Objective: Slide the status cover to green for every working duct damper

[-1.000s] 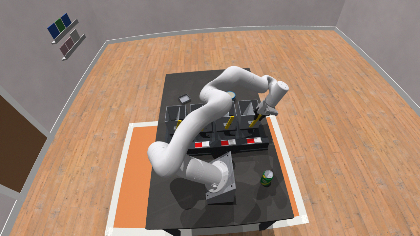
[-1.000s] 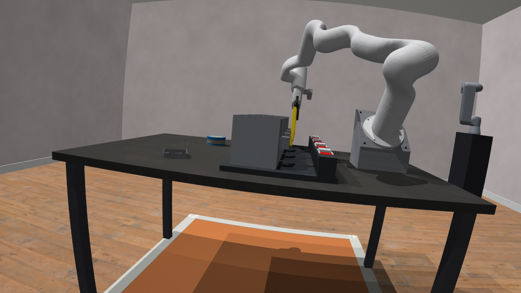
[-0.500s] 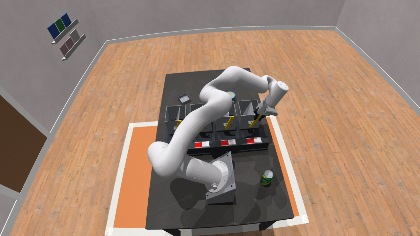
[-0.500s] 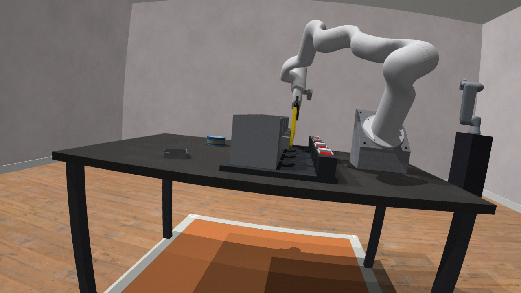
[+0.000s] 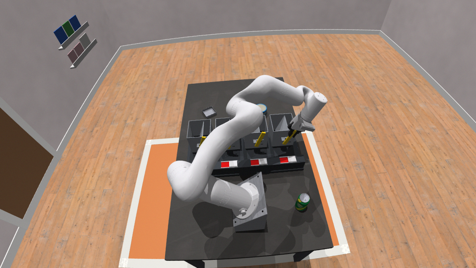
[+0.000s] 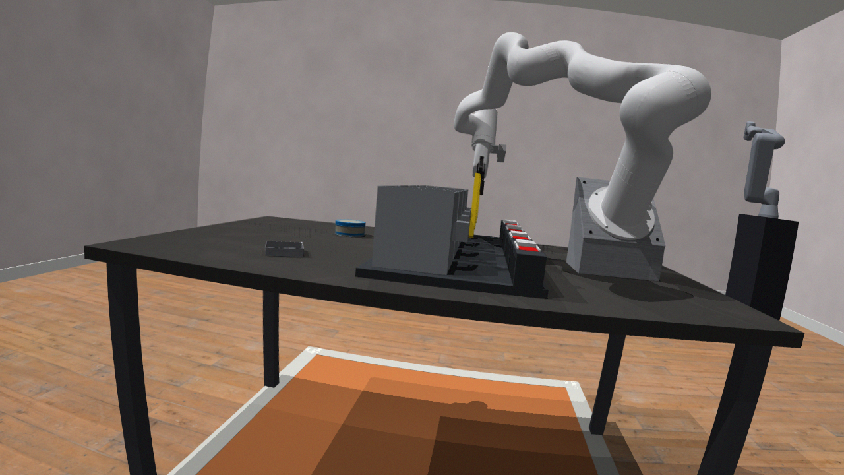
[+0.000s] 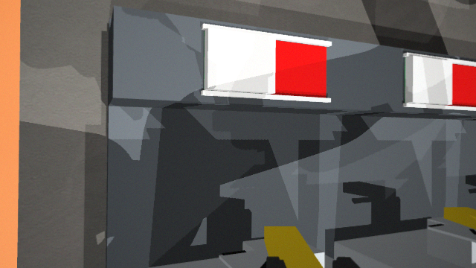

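Note:
Four grey box dampers stand in a row on a black base [image 5: 301, 165]; the rightmost damper [image 5: 280, 124] is under my wrist. Each has a yellow lever at its front. My gripper [image 5: 292, 132] [image 6: 479, 175] [image 7: 303, 263] is shut on the top of the rightmost yellow lever [image 5: 286, 139] [image 6: 474, 206] [image 7: 288, 243], which stands nearly upright. Its slider [image 5: 288, 159] [image 7: 265, 63] shows red [image 7: 300, 68], with the white cover [image 7: 239, 61] on the other half. The neighbouring slider [image 5: 258, 162] [image 7: 439, 82] and the third slider [image 5: 229, 163] also show red. The arm hides the fourth slider.
A green can [image 5: 302, 202] stands at the table's front right. A blue round tin [image 5: 263, 107] [image 6: 349, 227] and a small grey tray [image 5: 209, 111] [image 6: 284, 248] lie behind the dampers. The arm's grey base [image 5: 249, 203] [image 6: 613, 248] is in front of the sliders.

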`<state>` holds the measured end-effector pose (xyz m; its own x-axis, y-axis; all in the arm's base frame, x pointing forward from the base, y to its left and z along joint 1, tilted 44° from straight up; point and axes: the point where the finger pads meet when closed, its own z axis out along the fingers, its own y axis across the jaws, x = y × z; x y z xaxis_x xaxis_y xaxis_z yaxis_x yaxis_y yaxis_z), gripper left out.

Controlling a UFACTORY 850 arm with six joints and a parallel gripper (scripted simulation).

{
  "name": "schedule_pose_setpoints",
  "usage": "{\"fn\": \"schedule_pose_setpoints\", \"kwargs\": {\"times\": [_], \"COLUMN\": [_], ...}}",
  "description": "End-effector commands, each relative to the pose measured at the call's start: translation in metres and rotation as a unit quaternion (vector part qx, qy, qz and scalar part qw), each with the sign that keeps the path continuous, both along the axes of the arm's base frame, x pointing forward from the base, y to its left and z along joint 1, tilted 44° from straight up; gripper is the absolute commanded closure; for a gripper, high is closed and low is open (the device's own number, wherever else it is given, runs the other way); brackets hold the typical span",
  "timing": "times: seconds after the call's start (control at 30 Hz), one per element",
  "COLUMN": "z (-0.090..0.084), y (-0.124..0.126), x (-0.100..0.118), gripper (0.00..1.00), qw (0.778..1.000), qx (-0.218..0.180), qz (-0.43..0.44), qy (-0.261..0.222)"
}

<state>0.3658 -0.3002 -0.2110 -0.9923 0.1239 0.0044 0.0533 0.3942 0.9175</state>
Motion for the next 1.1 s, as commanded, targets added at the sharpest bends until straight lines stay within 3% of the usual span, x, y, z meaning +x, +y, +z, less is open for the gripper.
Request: {"fn": "schedule_pose_setpoints", "kwargs": {"times": [0.0, 1.07], "z": [0.0005, 0.0014], "y": [-0.0015, -0.0011], "x": [0.0006, 0.0007], "gripper": [0.81, 0.81], "qw": [1.0, 1.0], "qx": [-0.001, -0.007], "qz": [0.0, 0.0], "qy": [-0.001, 0.0]}}
